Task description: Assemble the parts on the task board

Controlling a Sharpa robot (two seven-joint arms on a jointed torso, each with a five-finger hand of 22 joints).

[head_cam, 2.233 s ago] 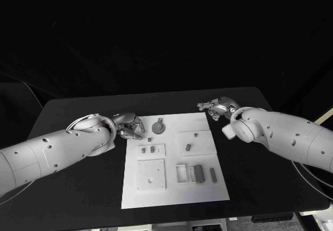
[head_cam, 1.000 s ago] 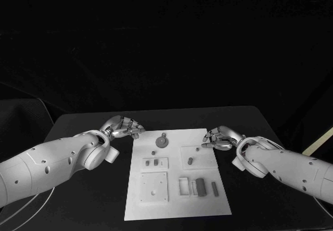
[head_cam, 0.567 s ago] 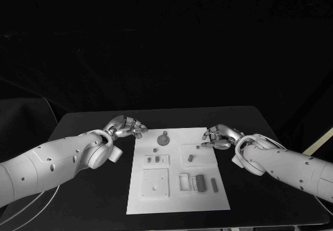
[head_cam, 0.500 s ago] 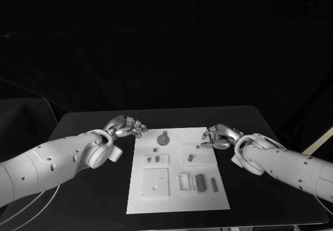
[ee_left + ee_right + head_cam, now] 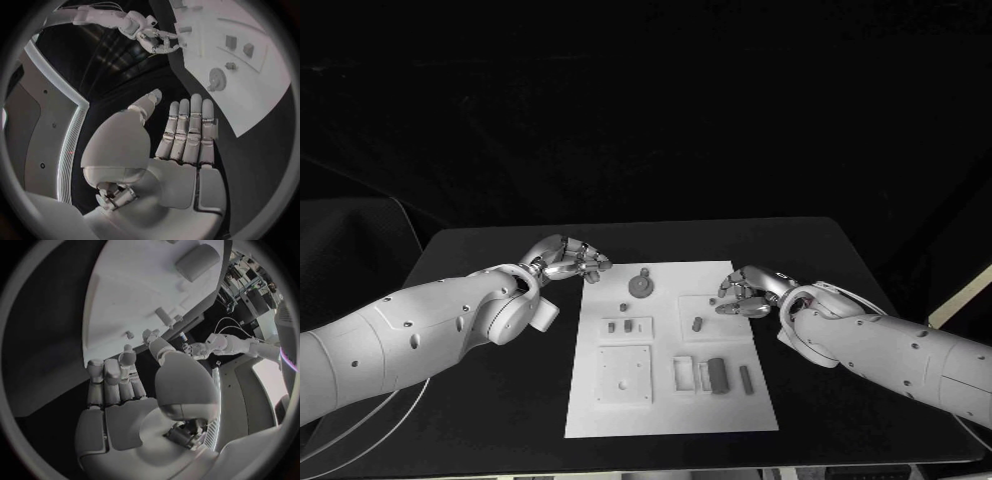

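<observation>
Our left hand hovers over the black surface just beside the task board's far left corner; its wrist view shows flat, straight fingers holding nothing, so it is released. Our right hand sits at the board's right edge with fingers partly curled; we see nothing in it, but cannot tell for sure whether it is clenched or released. On the task board, the round grey part lies near the far edge, small grey parts lie toward the middle, and longer grey parts lie toward the near right.
</observation>
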